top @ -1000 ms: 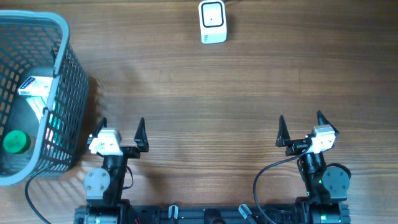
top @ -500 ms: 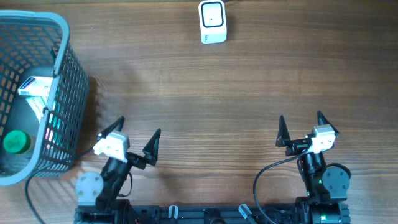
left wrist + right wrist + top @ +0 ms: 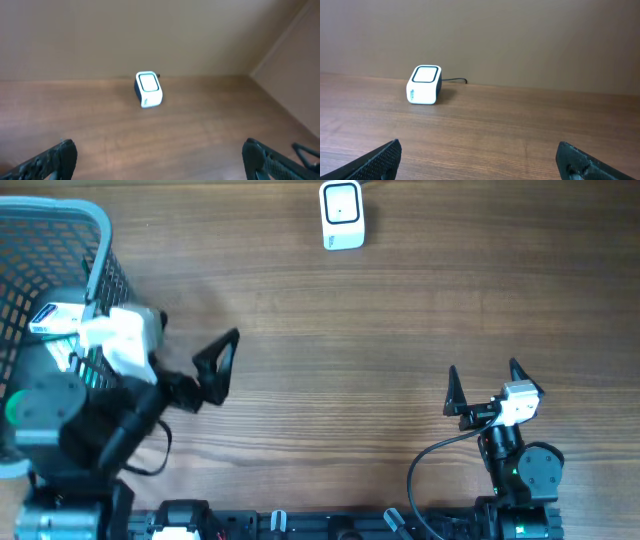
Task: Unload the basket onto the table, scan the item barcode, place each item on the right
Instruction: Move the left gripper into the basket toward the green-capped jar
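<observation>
The white barcode scanner (image 3: 342, 215) stands at the table's far edge, and shows in the left wrist view (image 3: 148, 89) and the right wrist view (image 3: 425, 84). Items lie in the grey mesh basket (image 3: 98, 228) at the left: a white box with blue print (image 3: 50, 315) and a green-topped thing (image 3: 12, 408), partly hidden by my left arm. My left gripper (image 3: 195, 332) is raised beside the basket's right wall, open and empty (image 3: 160, 161). Open and empty too, my right gripper (image 3: 483, 375) sits near the front right (image 3: 482, 162).
Bare wooden tabletop lies between the grippers and the scanner. A black cable (image 3: 455, 80) runs from the scanner's back toward the wall. The arm bases (image 3: 520, 475) stand along the front edge.
My left arm has lifted and swung up and left toward the basket, now covering part of it. The right arm, the scanner and the basket's items have not moved.
</observation>
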